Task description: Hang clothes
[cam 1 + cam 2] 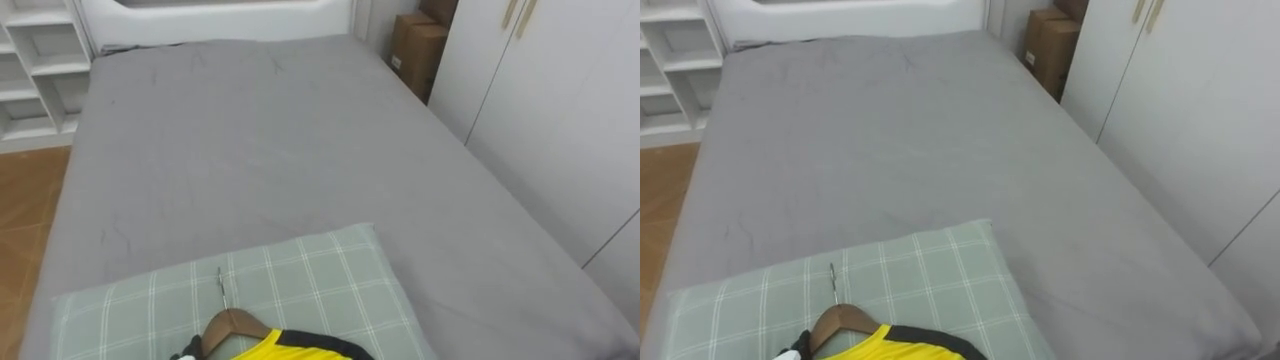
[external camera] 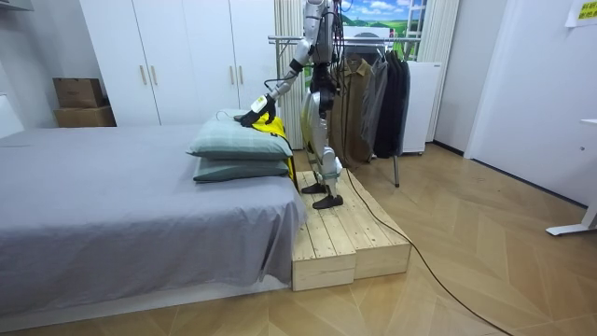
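Note:
A wooden hanger (image 1: 235,325) with a metal hook (image 1: 222,285) lies on the top green checked pillow (image 1: 300,280) at the near end of the bed. A yellow shirt (image 1: 275,348) with a black collar is on the hanger. My left hand (image 1: 188,350) shows just at the hanger's left shoulder, at the picture's bottom edge. In the room view I stand on a wooden platform (image 2: 345,233) beside the bed. My arm reaches out so that the left hand (image 2: 258,105) rests over the yellow shirt (image 2: 270,119) on the stacked pillows (image 2: 242,142).
The grey bed (image 1: 250,150) stretches ahead, with white wardrobe doors (image 1: 560,120) to its right. Cardboard boxes (image 1: 415,50) stand at the far right and white shelves (image 1: 35,60) at the far left. A rack of dark clothes (image 2: 373,93) stands behind me.

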Available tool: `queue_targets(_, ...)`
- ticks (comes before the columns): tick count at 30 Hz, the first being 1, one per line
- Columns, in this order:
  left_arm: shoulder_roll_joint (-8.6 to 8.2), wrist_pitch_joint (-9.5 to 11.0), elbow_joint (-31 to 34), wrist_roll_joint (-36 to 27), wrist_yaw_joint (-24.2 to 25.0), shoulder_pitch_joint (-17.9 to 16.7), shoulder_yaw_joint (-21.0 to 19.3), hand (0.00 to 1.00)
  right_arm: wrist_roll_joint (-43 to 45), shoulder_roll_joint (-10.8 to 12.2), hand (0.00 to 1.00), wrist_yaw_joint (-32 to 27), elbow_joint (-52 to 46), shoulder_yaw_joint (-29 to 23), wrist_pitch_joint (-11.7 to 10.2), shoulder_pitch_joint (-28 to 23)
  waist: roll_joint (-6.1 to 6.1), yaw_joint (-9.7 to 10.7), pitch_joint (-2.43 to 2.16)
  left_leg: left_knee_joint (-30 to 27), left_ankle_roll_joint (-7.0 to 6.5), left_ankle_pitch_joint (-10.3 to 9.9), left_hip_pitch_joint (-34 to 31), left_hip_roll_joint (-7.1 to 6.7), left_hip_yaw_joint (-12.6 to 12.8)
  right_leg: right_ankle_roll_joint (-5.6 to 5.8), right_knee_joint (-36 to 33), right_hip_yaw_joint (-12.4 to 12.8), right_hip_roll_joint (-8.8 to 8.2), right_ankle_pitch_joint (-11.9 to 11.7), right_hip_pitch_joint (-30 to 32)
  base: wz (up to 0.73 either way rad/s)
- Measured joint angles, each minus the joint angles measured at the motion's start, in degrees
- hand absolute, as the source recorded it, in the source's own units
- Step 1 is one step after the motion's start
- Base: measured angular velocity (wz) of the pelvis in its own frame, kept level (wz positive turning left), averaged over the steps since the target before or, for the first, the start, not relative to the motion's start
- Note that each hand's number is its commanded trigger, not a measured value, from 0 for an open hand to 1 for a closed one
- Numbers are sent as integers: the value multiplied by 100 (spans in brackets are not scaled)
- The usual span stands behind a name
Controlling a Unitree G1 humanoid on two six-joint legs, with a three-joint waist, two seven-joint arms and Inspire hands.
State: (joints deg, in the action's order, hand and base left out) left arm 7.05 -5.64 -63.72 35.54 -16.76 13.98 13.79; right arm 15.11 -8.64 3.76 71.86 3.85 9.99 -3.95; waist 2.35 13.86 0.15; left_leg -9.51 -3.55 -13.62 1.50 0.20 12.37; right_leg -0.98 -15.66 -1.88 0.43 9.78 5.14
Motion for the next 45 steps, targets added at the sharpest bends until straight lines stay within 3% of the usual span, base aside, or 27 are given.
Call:
queue_targets(13, -1, 126, -178, 1, -73, 18, -252, 0, -459, 2, 0, -251, 0, 1, -24, -6, -9, -178, -24, -15, 4, 3, 21, 14, 96, -9, 6, -12, 3, -7, 5, -2)
queue_targets(27, -3, 237, -264, 5, -167, 18, -461, 0, -592, 8, 0, -362, 5, 2, -59, -39, 40, -187, -17, -3, 4, 3, 22, 16, 97, -9, 5, -32, 4, -7, 2, 0)
queue_targets(45, -3, 233, -278, -2, -163, 20, -472, 0, -602, 8, 0, -360, 41, 0, -61, -56, 39, -184, -22, -2, 4, 3, 30, 17, 115, -14, 11, -33, 3, -11, 3, 0)
